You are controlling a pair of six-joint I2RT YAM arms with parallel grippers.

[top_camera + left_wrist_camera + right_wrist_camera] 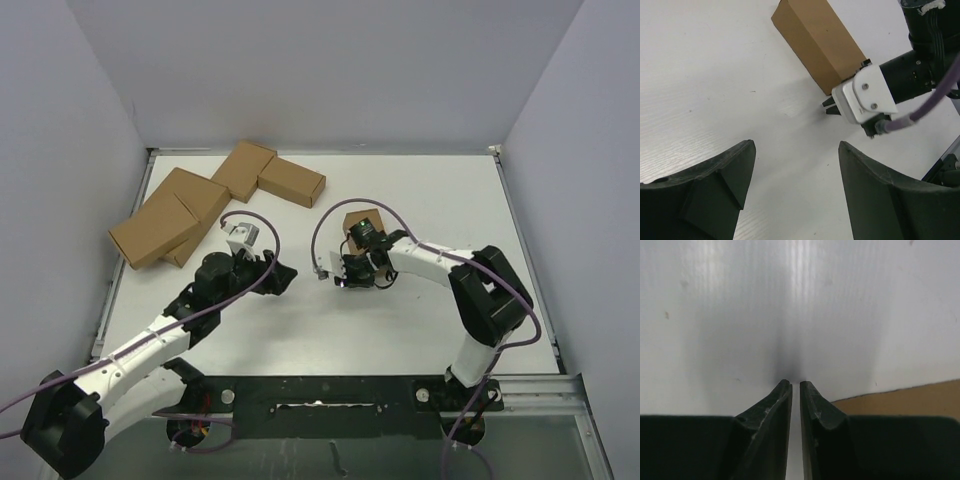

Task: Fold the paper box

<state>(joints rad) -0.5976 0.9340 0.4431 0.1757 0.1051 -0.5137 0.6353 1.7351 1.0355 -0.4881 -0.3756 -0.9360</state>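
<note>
Our right tool (795, 385) is pinched almost shut on nothing, its tips down at the desk (420, 180) just beside the paper box (362, 222), probably to steady it. Our left tool (796, 147) gapes empty near the box, likely ready to help. The spare cartons (215, 200) lie well apart from it.

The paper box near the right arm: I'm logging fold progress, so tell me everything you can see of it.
The paper box is a small carton of plain brown cardboard. It is closed into a rectangular block with crisp edges and no loose flaps showing. It lies flat on the white table, apart from the other cartons. The right gripper points down at the table close beside one end; whether they touch cannot be told.
</note>
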